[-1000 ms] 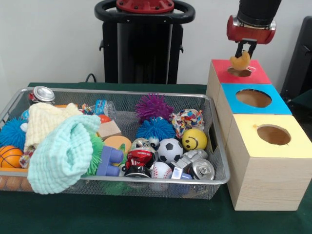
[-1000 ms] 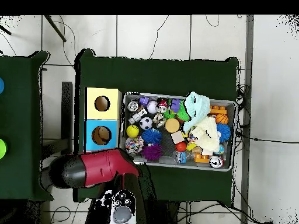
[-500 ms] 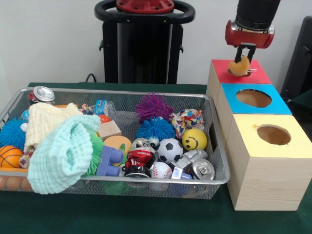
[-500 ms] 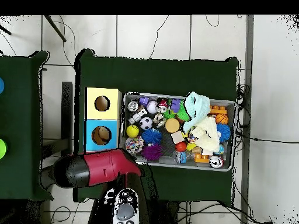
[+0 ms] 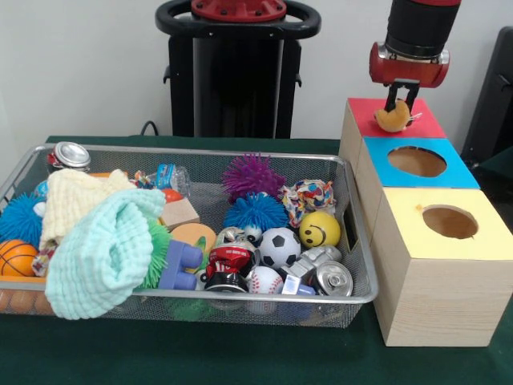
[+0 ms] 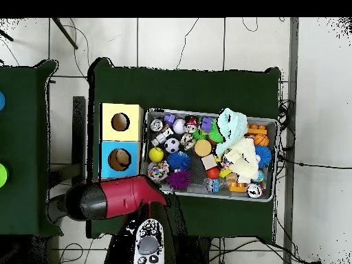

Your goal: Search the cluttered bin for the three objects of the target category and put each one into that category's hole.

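Front view shows the gripper (image 5: 398, 95) in the upper right of the frame, hanging under the red and black arm (image 5: 413, 44). Its two dark fingers (image 5: 391, 97) are clenched on a small orange-yellow soft toy (image 5: 392, 119), which hangs just above the red box (image 5: 425, 122). The toy covers the place where the hole of this box would be, so I cannot tell if it touches the top or not.

Below the red box in the picture stands the blue box (image 5: 417, 161) with a round hole, and lower again the yellow box (image 5: 449, 222) with its own round hole. The three boxes touch each other in one row on the right side of the frame.

Left of the boxes, the wire mesh bin (image 5: 353, 241) fills the middle and the left of the frame, on the green table cloth (image 5: 240, 353). Near its right wall lie a yellow smiley ball (image 5: 319, 229), a soccer ball (image 5: 280, 245), a baseball (image 5: 264, 280) and a metal can (image 5: 333, 277) on its side. Toward the middle are a purple spiky ball (image 5: 252, 176) and, just below it, a blue spiky ball (image 5: 255, 212). In the left part a mint green cloth (image 5: 104, 253) lies partly over a cream cloth (image 5: 72, 198), and a small basketball (image 5: 16, 257) sits at the left edge.

Overhead view shows the arm (image 6: 113, 199) in the lower left, lying over the red box, so that the gripper and the toy are hidden under it. The yellow box (image 6: 130, 110) and the blue box (image 6: 106, 148) are above it, and the bin (image 6: 271, 194) is to their right.
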You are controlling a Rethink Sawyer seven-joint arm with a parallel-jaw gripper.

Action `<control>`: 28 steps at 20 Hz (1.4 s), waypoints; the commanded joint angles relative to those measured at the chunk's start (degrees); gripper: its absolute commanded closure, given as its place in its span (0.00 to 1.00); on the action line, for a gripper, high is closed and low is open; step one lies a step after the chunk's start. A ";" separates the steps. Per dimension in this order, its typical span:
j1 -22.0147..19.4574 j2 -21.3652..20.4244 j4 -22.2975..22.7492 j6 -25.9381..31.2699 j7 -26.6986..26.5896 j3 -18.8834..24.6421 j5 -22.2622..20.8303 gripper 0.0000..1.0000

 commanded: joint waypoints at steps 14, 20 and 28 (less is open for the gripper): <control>-1.60 2.00 7.66 -10.22 6.03 2.02 -2.04 1.00; -1.02 2.04 10.42 -13.97 6.94 1.67 -2.26 1.00; -0.99 2.50 10.68 -14.96 6.53 1.46 -1.85 1.00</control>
